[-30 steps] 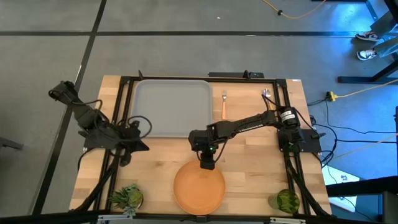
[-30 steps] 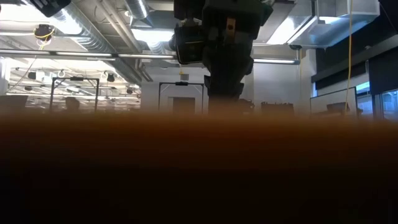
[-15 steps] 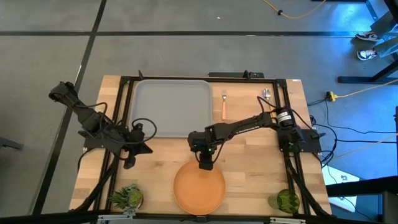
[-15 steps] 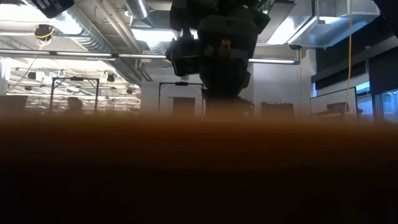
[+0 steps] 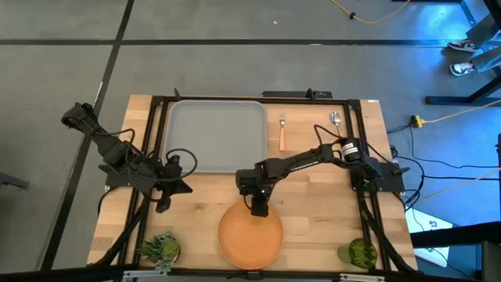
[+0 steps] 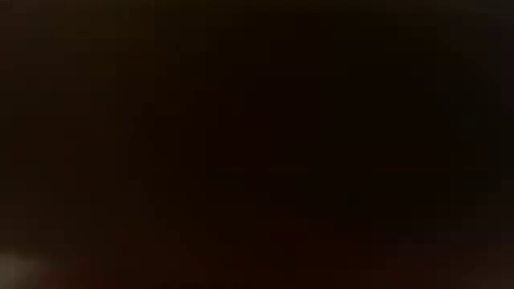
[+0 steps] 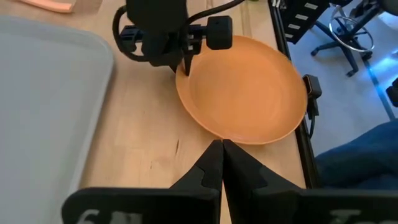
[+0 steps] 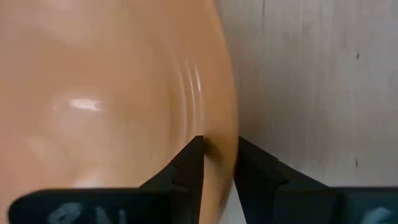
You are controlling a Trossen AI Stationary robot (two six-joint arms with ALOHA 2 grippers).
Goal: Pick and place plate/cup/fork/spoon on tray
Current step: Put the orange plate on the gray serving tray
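The orange plate [image 5: 250,236] lies flat on the wood near the table's near edge, and also shows in the left wrist view [image 7: 249,93]. My right gripper [image 5: 258,208] stands at its far rim, fingers around the rim. My left gripper [image 5: 182,186] is shut and empty at the table's left, beside the grey tray [image 5: 219,137]. The fork [image 5: 282,135] and the spoon [image 5: 335,119] lie right of the tray. The green cup [image 5: 362,252] stands at the near right corner. The low view is all dark. My right gripper has the plate's far rim [image 8: 219,146] between its two fingers, one finger [image 8: 186,165] over the plate's inside and one [image 8: 258,169] outside over the wood. The fingers come from above, pointing down. The plate's inside still shows on the table.
A spiky green plant-like object [image 5: 160,247] sits at the near left corner. A black frame [image 5: 156,157] runs around the work area. Bare wood lies between the tray and the plate.
My right gripper has gone a little down and toward the near edge, onto the plate's far rim. The low view, before half filled by an orange blur, has gone fully dark. My left gripper has shifted slightly toward the table's right.
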